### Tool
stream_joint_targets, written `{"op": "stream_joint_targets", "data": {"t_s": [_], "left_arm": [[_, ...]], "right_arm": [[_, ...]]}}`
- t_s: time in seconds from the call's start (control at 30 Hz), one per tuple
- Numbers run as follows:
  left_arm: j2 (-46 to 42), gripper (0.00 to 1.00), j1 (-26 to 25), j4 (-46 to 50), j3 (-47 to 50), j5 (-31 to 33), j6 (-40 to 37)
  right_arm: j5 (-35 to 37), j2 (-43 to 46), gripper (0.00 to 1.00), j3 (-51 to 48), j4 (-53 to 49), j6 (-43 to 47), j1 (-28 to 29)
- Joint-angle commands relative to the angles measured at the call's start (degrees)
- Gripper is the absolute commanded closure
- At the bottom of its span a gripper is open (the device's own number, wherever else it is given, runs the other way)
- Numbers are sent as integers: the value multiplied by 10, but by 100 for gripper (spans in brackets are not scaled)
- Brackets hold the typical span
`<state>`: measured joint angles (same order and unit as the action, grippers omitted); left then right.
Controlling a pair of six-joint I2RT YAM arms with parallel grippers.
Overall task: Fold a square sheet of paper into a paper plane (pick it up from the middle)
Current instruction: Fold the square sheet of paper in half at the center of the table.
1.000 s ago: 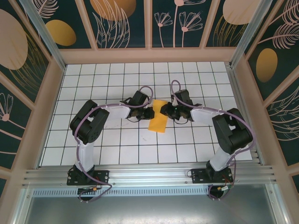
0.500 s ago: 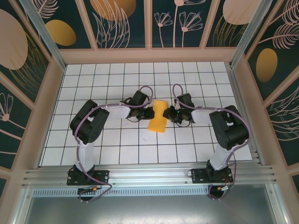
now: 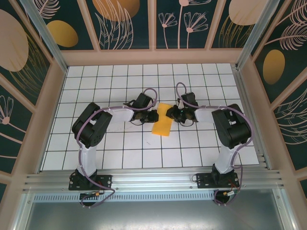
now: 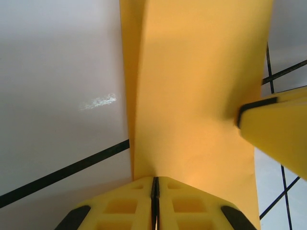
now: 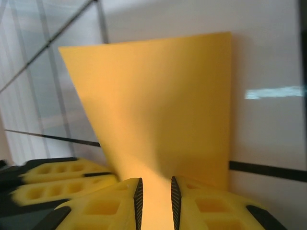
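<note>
Near edge: an aluminium rail (image 3: 153, 178) carries both arm bases. The left arm (image 3: 91, 129) and the right arm (image 3: 235, 129) each reach inward across the tiled bench (image 3: 120, 153). Their tools meet close to its middle.

Paper (image 3: 162, 125): orange-yellow, folded to a narrow oblong, lying at bench centre. Its long axis runs near to far, slightly tilted. The near half lies free on the tiles and the far half sits between the two tools.

Left tool (image 3: 154, 115): at the paper's left edge. In the left wrist view its jaws are together, and the seam between them is a thin dark line with no paper in it. The tips meet the sheet's left edge. A fold line runs away from the tips up the sheet, with a narrow, darker strip of paper to its left. Whether the tips press the sheet down cannot be told.

Right tool (image 3: 169, 114): at the paper's right edge, opposite and just beside the left tool. In the right wrist view its jaws stand a narrow slit apart and the slit is filled with orange-yellow sheet, but the tool is not clamped on the paper. One of its fingers (image 4: 278, 134) shows in the left wrist view, lying over the sheet's right edge.

Far side: the tiles run on to dark wall panels (image 3: 129, 24) with leaf and flower designs.
</note>
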<state>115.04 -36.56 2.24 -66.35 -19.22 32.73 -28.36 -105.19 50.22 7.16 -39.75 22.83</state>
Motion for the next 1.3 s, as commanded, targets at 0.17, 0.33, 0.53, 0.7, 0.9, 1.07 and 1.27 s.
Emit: {"op": "stream_joint_targets", "data": {"t_s": [0.17, 0.33, 0.53, 0.7, 0.9, 1.07, 1.27], "left_arm": [[38, 89, -2, 73, 16, 33, -16], [39, 89, -3, 74, 14, 32, -16], [38, 89, -2, 74, 13, 32, -16], [36, 89, -2, 76, 14, 34, -16], [34, 89, -2, 80, 14, 37, -19], [30, 89, -2, 79, 20, 43, -19], [26, 89, -2, 74, 25, 44, -20]], "right_arm": [[5, 10, 73, 30, -29, 18, -8], [2, 25, 73, 60, -43, 24, -8], [23, -24, 73, 94, -72, 36, -9], [58, -64, 74, 106, -93, 40, -9], [68, -78, 74, 108, -99, 38, -10], [72, -58, 73, 140, -128, 51, -10], [69, -62, 73, 160, -133, 60, -21]]}}
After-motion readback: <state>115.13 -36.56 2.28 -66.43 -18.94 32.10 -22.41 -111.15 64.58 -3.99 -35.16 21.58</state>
